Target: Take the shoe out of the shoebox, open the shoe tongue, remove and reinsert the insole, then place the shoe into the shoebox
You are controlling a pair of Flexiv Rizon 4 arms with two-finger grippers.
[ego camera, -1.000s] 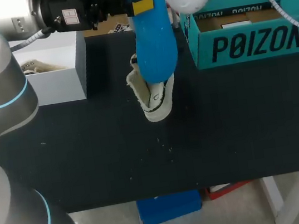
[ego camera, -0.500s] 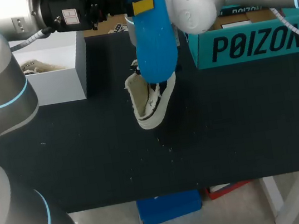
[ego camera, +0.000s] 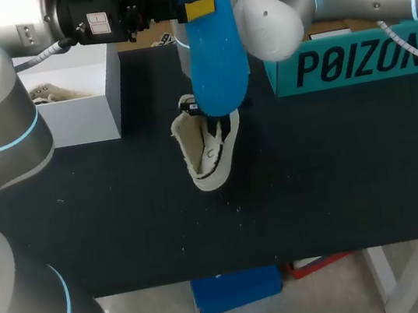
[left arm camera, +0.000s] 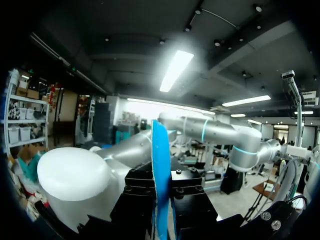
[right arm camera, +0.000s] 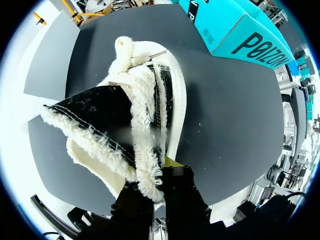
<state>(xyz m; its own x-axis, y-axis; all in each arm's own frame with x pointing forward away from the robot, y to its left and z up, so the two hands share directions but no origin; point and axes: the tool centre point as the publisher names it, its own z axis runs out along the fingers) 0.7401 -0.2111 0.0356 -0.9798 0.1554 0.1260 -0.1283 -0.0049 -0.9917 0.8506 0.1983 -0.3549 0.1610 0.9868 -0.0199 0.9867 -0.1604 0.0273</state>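
Note:
A blue insole (ego camera: pixel 214 45) hangs upright above the table's back middle, with my left gripper (ego camera: pixel 197 6) shut on its top end. In the left wrist view the insole (left arm camera: pixel 160 165) stands edge-on between the black fingers of that gripper (left arm camera: pixel 161 202). Below it hangs a cream shoe (ego camera: pixel 208 152) with fleece lining, toe to the back, over the black table. My right gripper (right arm camera: pixel 161 175) is shut on the fleecy collar of the shoe (right arm camera: pixel 135 115). In the head view the insole hides that gripper. The teal shoebox (ego camera: pixel 356 60) stands open at the back right.
A white open box (ego camera: pixel 78 97) with a pale item inside stands at the back left. The teal shoebox (right arm camera: pixel 235 30) lies ahead of the held shoe in the right wrist view. Black table surface (ego camera: pixel 123 216) stretches under and in front of the shoe.
My right arm has moved down and toward the front, carrying the shoe a little left and turning it. The left arm and the insole have stayed put.

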